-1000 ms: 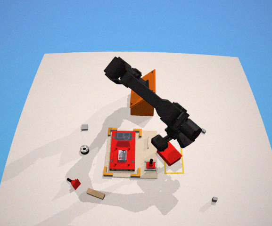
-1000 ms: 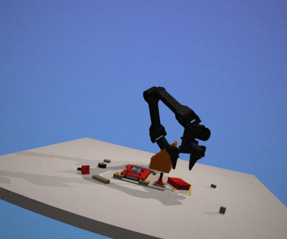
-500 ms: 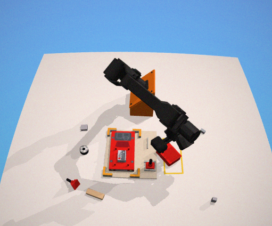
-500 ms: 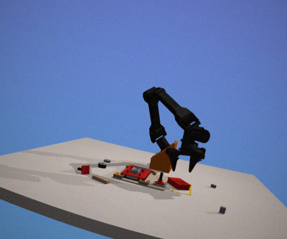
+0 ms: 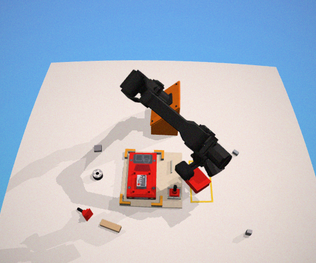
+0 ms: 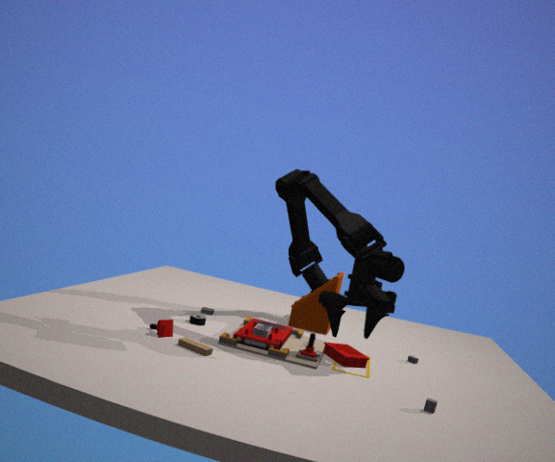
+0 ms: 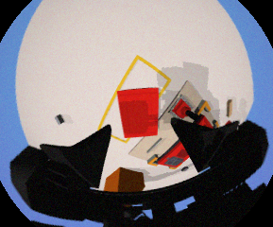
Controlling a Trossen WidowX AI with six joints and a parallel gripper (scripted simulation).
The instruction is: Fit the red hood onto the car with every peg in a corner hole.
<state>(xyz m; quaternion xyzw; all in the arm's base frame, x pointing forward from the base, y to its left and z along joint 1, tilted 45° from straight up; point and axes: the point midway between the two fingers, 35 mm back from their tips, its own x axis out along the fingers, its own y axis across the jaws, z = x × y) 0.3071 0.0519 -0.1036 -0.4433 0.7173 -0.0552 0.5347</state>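
The red hood (image 5: 200,183) (image 6: 345,353) (image 7: 138,113) lies on the table right of the jig, roof up, turned at an angle to the yellow outline (image 5: 201,201) (image 7: 109,110). My gripper (image 6: 351,336) (image 7: 142,124) is open and empty above the hood, its fingers pointing down with a gap to it. In the wrist view the hood appears ahead of and between the fingertips. The red chassis (image 5: 131,181) (image 7: 165,164) sits in the tan jig (image 5: 163,166) between orange corner brackets. The grey engine block (image 5: 141,180) (image 6: 263,329) is on its deck, with small pegs around it. The hood's corner holes cannot be made out.
A red piece with an upright black stem (image 5: 174,192) (image 6: 310,351) stands on the jig's near right corner, close to the hood. A similar piece (image 5: 87,214) (image 6: 165,328), a wooden block (image 5: 110,225) and a wheel (image 5: 97,174) lie left. Small grey blocks (image 5: 97,148) (image 5: 248,232) are scattered. The orange base (image 5: 163,129) is behind.
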